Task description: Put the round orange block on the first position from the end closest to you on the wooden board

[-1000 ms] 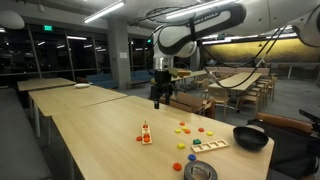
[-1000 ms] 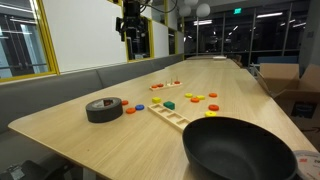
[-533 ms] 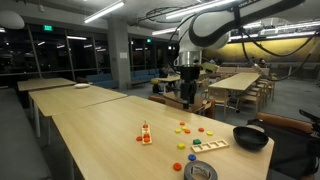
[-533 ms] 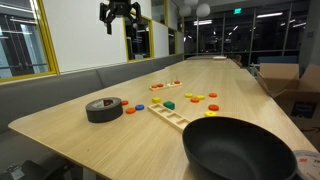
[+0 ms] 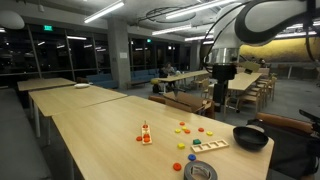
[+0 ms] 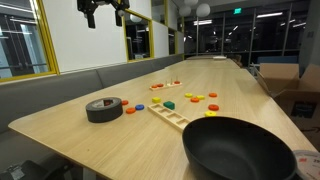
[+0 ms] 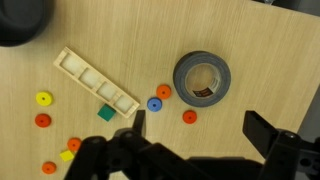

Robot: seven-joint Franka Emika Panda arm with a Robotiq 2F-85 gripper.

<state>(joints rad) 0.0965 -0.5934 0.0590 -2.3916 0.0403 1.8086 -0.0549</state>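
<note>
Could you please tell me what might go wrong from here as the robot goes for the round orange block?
1. Several orange discs lie scattered, so the open hand, high above the table, may come down on the wrong one.
2. The one nearest the board sits close to a blue disc and the tape roll; the hand could knock them.
3. The board looks loose and might slide during placing.
</note>
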